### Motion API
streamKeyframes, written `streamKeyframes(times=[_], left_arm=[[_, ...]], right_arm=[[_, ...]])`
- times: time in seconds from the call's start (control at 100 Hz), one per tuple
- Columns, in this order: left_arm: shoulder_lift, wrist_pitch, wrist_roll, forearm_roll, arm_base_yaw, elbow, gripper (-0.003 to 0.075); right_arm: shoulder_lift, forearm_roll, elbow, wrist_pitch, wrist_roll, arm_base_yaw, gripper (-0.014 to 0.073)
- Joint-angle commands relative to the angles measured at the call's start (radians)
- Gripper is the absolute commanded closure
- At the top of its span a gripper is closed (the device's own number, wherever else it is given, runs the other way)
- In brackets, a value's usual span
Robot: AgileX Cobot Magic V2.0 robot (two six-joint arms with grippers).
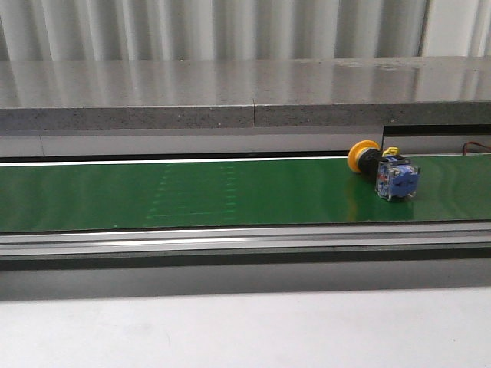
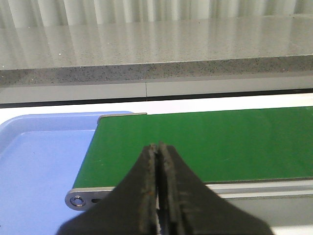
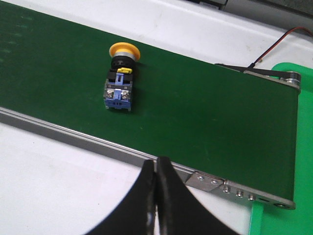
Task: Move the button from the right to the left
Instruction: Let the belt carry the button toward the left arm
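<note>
One button point(image 1: 383, 169) is seen in the front view, lying on its side toward the right end of the green conveyor belt point(image 1: 192, 192), yellow head against the far edge, clear-and-blue contact block nearer the camera; neither arm is shown there. In the left wrist view the left gripper point(image 2: 157, 152) is held over the belt's left end with jaws pressed together on nothing, a blue tray point(image 2: 39, 161) just beside that end. In the right wrist view the right gripper point(image 3: 155, 164) is clenched empty above the belt's near rail, the button well apart from it on the belt, a green tray point(image 3: 293, 73) seen past the belt's end.
</note>
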State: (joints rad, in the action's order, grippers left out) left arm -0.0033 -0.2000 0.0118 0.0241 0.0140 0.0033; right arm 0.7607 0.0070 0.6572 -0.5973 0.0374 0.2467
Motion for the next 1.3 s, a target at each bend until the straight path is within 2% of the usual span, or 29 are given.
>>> streamKeyframes(times=[0.0,0.3,0.52,0.77,1.03,1.14,1.29], left_arm=[[-0.033,0.078,-0.012,-0.001,0.007,0.040,0.0741],[-0.033,0.078,-0.012,-0.001,0.007,0.040,0.0741],[-0.033,0.080,-0.012,-0.001,0.007,0.040,0.0741],[-0.033,0.117,-0.012,-0.001,0.007,0.040,0.0741],[-0.033,0.314,-0.012,0.001,0.007,0.027,0.0741],[-0.033,0.258,-0.012,0.051,0.007,-0.031,0.0741],[0.017,0.081,-0.012,0.104,0.007,-0.180,0.0741]], right_arm=[[-0.095,-0.014,-0.043,0.105,0.013,-0.001,0.0659],[-0.418,-0.007,-0.199,0.116,0.013,-0.001,0.0659],[-0.605,-0.007,-0.233,0.119,0.013,-0.001,0.0659],[-0.656,-0.017,-0.233,0.118,0.013,-0.001,0.0659],[-0.656,-0.017,-0.233,0.118,0.013,-0.001,0.0659],[-0.656,-0.017,-0.233,0.117,0.013,-0.001,0.0659],[-0.656,-0.017,-0.233,0.117,0.013,-0.001,0.0659]])
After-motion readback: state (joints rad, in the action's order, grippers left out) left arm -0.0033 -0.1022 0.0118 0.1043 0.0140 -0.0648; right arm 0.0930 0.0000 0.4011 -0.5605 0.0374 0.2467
